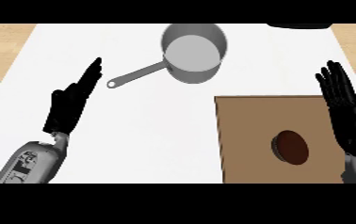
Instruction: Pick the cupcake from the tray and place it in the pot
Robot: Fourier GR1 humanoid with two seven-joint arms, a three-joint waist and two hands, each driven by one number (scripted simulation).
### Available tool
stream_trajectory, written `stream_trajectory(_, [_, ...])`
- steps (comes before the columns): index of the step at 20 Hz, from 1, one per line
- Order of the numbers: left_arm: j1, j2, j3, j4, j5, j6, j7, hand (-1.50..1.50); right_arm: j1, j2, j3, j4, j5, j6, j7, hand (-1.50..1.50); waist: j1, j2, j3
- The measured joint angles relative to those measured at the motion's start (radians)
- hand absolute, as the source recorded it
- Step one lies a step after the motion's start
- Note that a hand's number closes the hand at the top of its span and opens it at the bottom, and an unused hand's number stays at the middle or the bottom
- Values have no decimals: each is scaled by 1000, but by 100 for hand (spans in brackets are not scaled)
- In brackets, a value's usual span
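Dark brown round cupcake [290, 147] sits on the flat brown rectangular tray [243, 124], about midway between the tray's left and right sides and a bit below its middle. Seen from above, it reads as a dark oval with a slightly redder top. Nothing touches it.

Tray lies on the white table [139, 138] at the lower right, its left edge running nearly straight down the view and its right part passing under the right hand.

Right hand [339, 100], black, shows along the right edge of the view, fingers [332, 79] straight and slightly apart, pointing up and away. It holds nothing. It stands over the tray's right edge, just right of the cupcake and apart from it.

Grey metal pot [194, 52] with a long straight handle [135, 75] sits on the table at top centre, well apart from the tray and up-left of it. Handle runs down-left and ends in a small ring. The pot's pale inner bottom shows.

Left hand [69, 103], black on a grey forearm [31, 162], comes in from the lower left, fingers straight and together, pointing up-right. The fingertips are near the handle's ring end but not touching it. It holds nothing.

Light wooden surface [14, 44] shows past the table's left and right edges at the top.
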Motion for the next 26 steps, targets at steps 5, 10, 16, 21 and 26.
stream_trajectory(5, [80,-35,-3,25,36,-34,-22,0,72,24,66,-12,81,-74,112,150,-19,-25,16])
stream_trajectory(10, [127,-73,-17,53,77,-57,-13,0,126,-11,15,25,300,-333,110,-150,-56,-32,14])
stream_trajectory(16, [165,-95,-22,82,104,-97,-42,0,220,183,58,-148,456,-635,-63,-150,-57,-40,20])
stream_trajectory(21, [154,-110,-15,116,99,-124,-61,0,349,148,132,-359,615,-650,164,-150,-44,-37,20])
stream_trajectory(26, [152,-120,-16,124,89,-131,-66,0,392,99,151,-493,704,-562,492,-150,-33,-35,20])
